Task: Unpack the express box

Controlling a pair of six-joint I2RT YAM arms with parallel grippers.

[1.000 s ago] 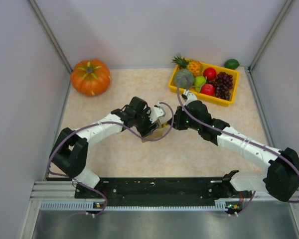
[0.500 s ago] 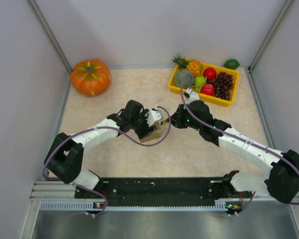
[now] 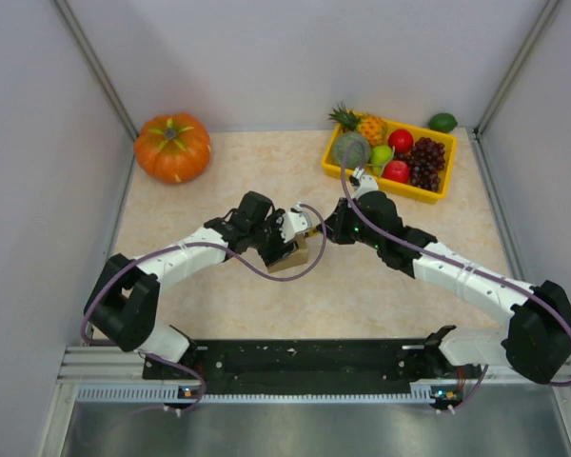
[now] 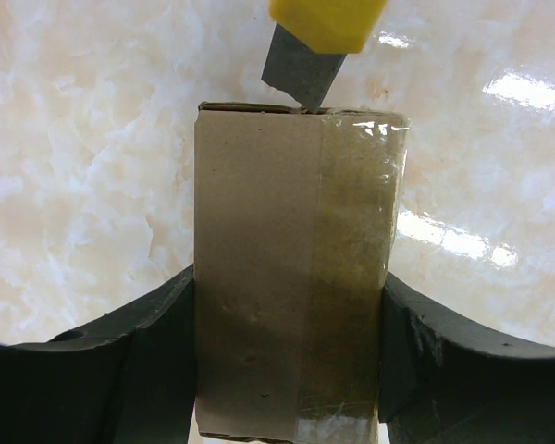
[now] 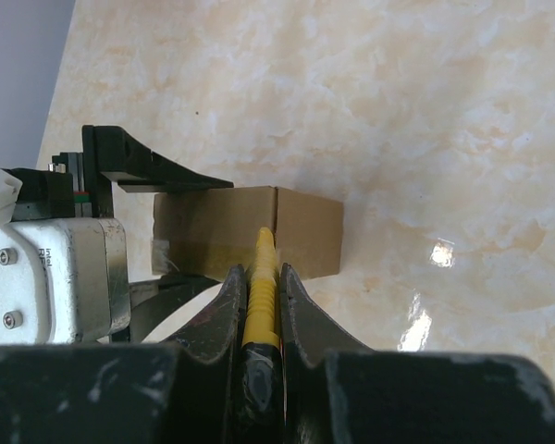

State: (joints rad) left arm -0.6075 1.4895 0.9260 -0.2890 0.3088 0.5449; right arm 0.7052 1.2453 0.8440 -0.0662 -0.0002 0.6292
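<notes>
**Left gripper**: jaws set wide and clamped on the box, one black finger flat against each long side. Nothing else is in its hold.

**Right gripper**: jaws fully closed on a knife, whose yellow handle is pinched between the two fingers and points forward past the tips.

**Knife blade**: grey and short, sticking out of the yellow body. Its tip touches the far top edge of the box, just where the tape strip begins.

**Box**: brown cardboard, flaps shut, with a band of clear tape running lengthwise along the top. It is at mid-table, a little left of centre, between the two wrists, and is held tilted off the table.

**Left arm**: runs from its base at the near left corner, bent at the elbow, with the forearm angled in toward the middle and the wrist turned down over the box.

**Right arm**: stretched in a long diagonal from the near right corner to the middle, wrist low, with the knife aimed at the box from the right.

**Elsewhere**:
- Pumpkin at the far left.
- Yellow tray of fruit at the far right.
- Lime behind the tray.

All three are well apart from the grippers.
</notes>
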